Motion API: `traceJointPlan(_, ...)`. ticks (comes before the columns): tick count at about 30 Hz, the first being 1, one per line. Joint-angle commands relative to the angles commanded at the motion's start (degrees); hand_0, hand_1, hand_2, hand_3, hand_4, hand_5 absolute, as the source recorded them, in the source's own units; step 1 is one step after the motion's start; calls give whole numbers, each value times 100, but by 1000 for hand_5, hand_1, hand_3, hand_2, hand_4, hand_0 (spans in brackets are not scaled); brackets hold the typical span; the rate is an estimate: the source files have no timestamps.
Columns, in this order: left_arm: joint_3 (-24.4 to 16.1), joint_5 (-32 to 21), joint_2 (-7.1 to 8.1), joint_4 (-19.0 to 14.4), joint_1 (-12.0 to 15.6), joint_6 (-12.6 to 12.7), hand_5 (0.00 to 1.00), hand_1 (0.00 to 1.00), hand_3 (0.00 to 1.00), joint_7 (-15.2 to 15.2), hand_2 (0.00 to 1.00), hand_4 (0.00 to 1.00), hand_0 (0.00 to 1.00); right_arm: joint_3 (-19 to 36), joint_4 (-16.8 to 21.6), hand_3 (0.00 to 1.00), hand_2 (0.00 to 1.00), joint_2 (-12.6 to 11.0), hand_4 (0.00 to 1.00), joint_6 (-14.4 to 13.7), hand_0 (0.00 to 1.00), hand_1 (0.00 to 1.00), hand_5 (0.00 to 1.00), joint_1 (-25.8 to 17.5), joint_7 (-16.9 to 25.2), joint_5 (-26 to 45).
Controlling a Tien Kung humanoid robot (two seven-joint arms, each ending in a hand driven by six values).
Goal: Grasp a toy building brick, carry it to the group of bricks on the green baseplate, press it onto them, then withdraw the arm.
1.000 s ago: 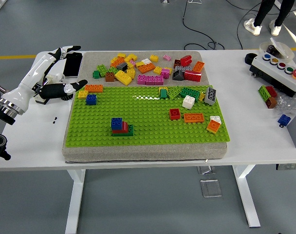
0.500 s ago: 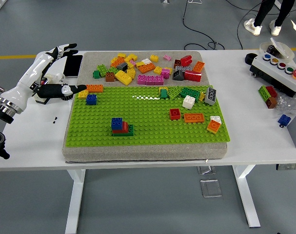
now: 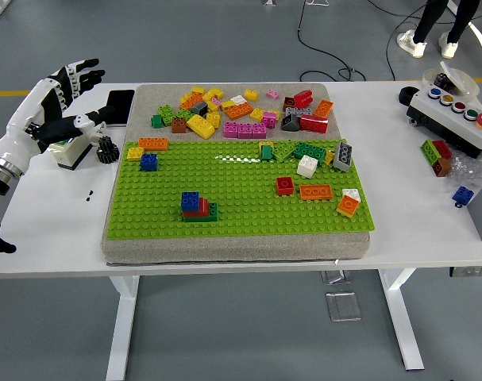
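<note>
The group of bricks [image 3: 198,207], a blue one on a red one on a green one, stands on the green baseplate [image 3: 241,210] at its front left. Loose bricks [image 3: 241,109] in many colours lie on the grey mat behind the plate. An orange brick [image 3: 152,144], a yellow one [image 3: 135,153] and a blue one [image 3: 148,162] sit near the plate's back left corner. My left hand [image 3: 75,97] hovers over the table left of the mat, fingers spread and holding nothing. No right arm shows.
A black phone [image 3: 117,106], a small white box [image 3: 69,152] and a black toothed part [image 3: 106,149] lie left of the mat. A button box [image 3: 455,109] and a few bricks [image 3: 437,155] are at the right. A person's legs [image 3: 431,24] show at top right.
My left hand has drawn back to the left and upward, away from the baseplate's back left corner. The black toothed part that it covered now shows. No brick has moved.
</note>
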Motion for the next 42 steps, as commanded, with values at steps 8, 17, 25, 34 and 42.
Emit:
traceJointPlan(8,5,-543,-3,85,-35,-204,537,902,912,150,879,896,963,7,0,665,729,-5,928,-2,756,682,502,-16,-5,21)
traceJointPlan(17,16,-554,3,102,-22,-223,590,910,915,214,883,908,967,36,0,666,729,-3,928,-16,757,682,502,-38,-22,37)
traceJointPlan(25,28,-474,14,83,-4,-229,595,916,913,243,889,908,978,20,0,666,729,1,928,-29,756,681,502,-37,-45,45)
traceJointPlan(34,-24,-396,72,-35,37,-197,608,920,911,258,893,910,980,-16,0,665,729,-17,927,-49,756,681,503,-3,-52,61)
traceJointPlan(42,-126,-358,123,-94,86,-170,613,920,909,267,893,911,983,-419,0,665,729,-82,928,17,757,681,505,19,-124,179)
